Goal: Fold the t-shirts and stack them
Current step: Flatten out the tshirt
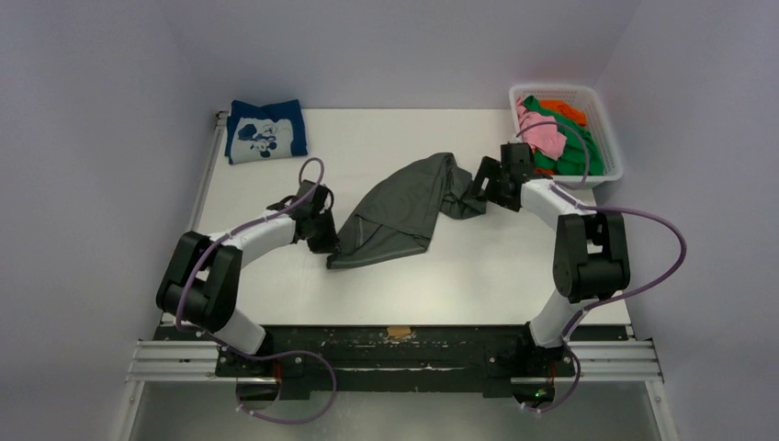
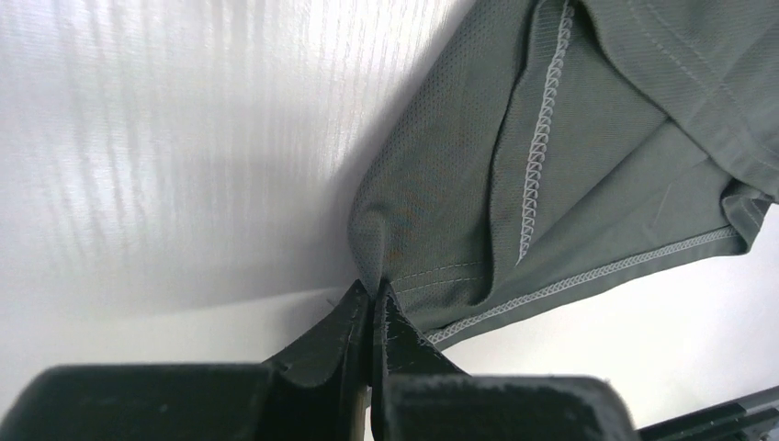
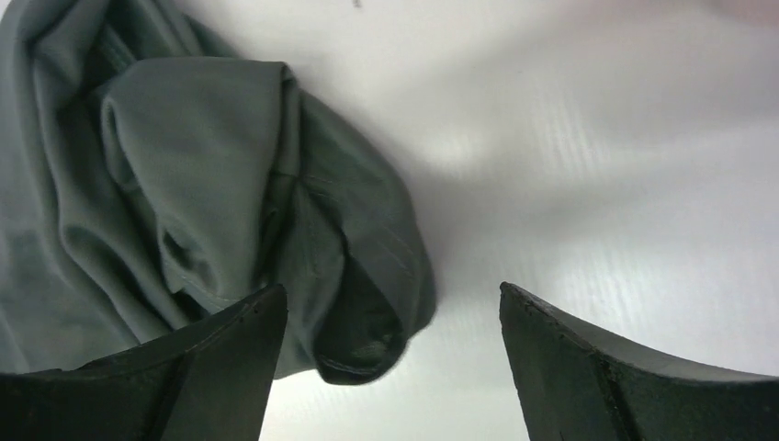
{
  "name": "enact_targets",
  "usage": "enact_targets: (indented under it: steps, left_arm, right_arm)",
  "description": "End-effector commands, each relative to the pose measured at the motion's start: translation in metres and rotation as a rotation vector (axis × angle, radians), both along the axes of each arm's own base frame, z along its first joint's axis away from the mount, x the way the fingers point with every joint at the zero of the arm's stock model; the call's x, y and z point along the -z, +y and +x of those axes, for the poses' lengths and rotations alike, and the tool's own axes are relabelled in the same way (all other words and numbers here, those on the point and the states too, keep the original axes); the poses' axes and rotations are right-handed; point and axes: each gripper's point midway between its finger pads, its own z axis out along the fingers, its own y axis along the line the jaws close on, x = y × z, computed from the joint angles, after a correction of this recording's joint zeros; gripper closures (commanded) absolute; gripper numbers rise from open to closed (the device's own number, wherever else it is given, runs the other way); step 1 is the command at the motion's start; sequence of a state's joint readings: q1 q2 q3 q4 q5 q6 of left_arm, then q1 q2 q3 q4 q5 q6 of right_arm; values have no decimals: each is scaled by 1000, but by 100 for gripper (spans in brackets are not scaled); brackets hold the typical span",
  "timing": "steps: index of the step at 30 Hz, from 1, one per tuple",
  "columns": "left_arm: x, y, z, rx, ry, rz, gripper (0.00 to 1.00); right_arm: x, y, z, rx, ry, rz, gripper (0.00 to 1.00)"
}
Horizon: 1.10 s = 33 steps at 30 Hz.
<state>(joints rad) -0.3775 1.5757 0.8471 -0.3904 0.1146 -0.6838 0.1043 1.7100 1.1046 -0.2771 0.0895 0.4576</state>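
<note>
A dark grey t-shirt (image 1: 401, 209) lies crumpled and stretched diagonally across the middle of the table. My left gripper (image 1: 328, 234) is shut on its near left corner; the left wrist view shows the jaws (image 2: 375, 292) pinching the hemmed edge of the grey t-shirt (image 2: 551, 156). My right gripper (image 1: 475, 190) is open just above the bunched far right end of the shirt (image 3: 211, 202), with a fold of cloth between its fingers (image 3: 234, 354) and nothing gripped. A folded navy t-shirt (image 1: 266, 130) with white print lies at the far left corner.
A white mesh basket (image 1: 602, 115) at the far right corner holds green (image 1: 571, 158), pink (image 1: 542, 131) and orange (image 1: 564, 109) t-shirts. The table's left edge (image 1: 204, 175) runs close to the left arm.
</note>
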Motion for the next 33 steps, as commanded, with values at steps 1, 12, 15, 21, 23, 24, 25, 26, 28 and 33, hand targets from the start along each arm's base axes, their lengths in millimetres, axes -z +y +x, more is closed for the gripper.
enact_targets:
  steps: [1,12,15,21,23,24,25,26,28,33]
  left_arm:
    - [-48,8,27,-16,-186,44,100]
    - [-155,54,83,-192,-601,205,100]
    - [-199,76,94,-244,-732,265,100]
    - [-299,123,98,-374,-1014,309,100]
    - [-333,136,89,-415,-1117,310,100]
    - [-347,142,84,-431,-1163,315,100]
    - [-361,147,77,-450,-1205,319,100]
    - [-379,151,71,-470,-1268,313,100]
    - [-404,156,57,-482,-1352,310,100]
    - [-459,161,16,-481,-1524,280,100]
  right_arm:
    - [-3,38,24,-41,-60,147,20]
    - [-38,29,50,-6,-186,102,100]
    - [-83,8,59,42,-299,11,100]
    - [-213,-33,61,148,-592,-173,100]
    - [-258,-45,53,183,-699,-215,100]
    - [-280,-49,46,196,-759,-226,100]
    - [-302,-51,40,200,-826,-221,100]
    - [-323,-51,32,197,-897,-211,100]
    - [-363,-50,15,189,-1031,-203,100]
    - [-429,-57,-24,192,-1191,-238,100]
